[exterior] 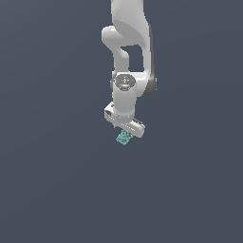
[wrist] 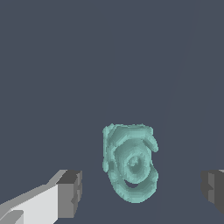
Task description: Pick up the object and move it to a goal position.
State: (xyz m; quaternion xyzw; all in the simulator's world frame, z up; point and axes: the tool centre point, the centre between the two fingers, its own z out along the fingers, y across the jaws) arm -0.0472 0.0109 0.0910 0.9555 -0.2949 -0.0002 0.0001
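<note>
**Spotter:** What's closest to you?

**Me:** My own grey-padded fingertips, spread wide, one at each side of the wrist view. My white two-finger gripper holds nothing yet. Just past them, in the gap between the pads and touching neither, sits the small teal-green lumpy object with bumpy, ringed edges.

**Spotter:** From outside, the gripper hangs right over that object, on the plain dark grey floor.

**Me:** The risk, as I judge it: the lump is uneven, so my pads may catch a bump, tipping or squirting it out as I close.

**Spotter:** Any writing?

**Me:** None: no labels, no goal marker visible.
</note>
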